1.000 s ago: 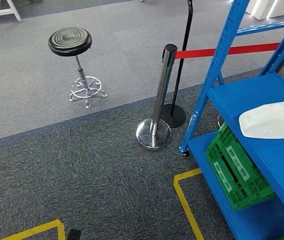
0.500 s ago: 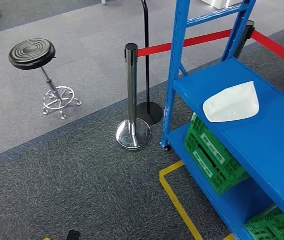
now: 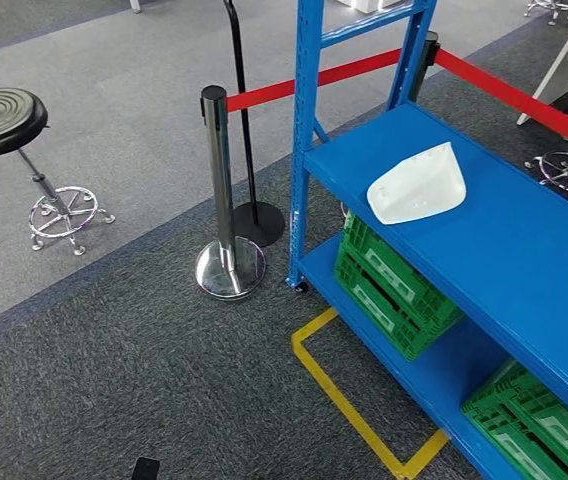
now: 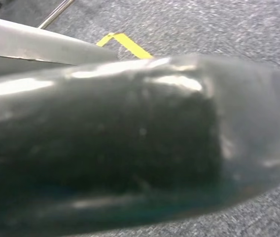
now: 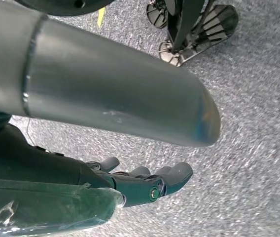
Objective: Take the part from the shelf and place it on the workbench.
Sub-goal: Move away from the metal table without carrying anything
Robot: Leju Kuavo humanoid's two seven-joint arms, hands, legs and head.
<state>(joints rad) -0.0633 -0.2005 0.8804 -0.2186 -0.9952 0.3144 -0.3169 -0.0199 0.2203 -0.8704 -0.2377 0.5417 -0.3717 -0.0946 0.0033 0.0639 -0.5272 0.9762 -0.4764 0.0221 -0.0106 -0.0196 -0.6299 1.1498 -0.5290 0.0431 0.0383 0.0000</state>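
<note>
- My right hand (image 5: 138, 185): seen in the right wrist view hanging over grey carpet (image 5: 250, 148); its dark fingers (image 5: 175, 174) lie extended and slightly apart, holding nothing.
- My left hand: the left wrist view looks along a dark, blurred, rounded surface with carpet beyond it; whether these fingers are spread or closed cannot be told.
- Part (image 3: 417, 184): a white, shallow, shield-shaped piece lying flat on the middle board of the shelf (image 3: 522, 250), near that board's left front corner and touched by neither hand.
- Shelf: a blue metal rack with upright posts at its left end; the lower board sits close to the floor.
- Green crates: one (image 3: 390, 285) stack lies on the lower board directly under the part; a second (image 3: 541, 425) lies on the same board towards the lower right of the head view, well apart from the first.
- Yellow floor tape (image 3: 345, 395): an angled line on the dark carpet just in front of the shelf's left end.
- Barrier post (image 3: 220, 190): chrome, on a round polished base, standing just left of the shelf, with a red belt (image 3: 266, 95) running from its top behind the blue uprights.
- Black stand (image 3: 247, 130): a thin pole on a flat round base, just behind the barrier post.
- Stool (image 3: 5, 125): a black round seat on a chrome base, well to the left on the lighter carpet.
</note>
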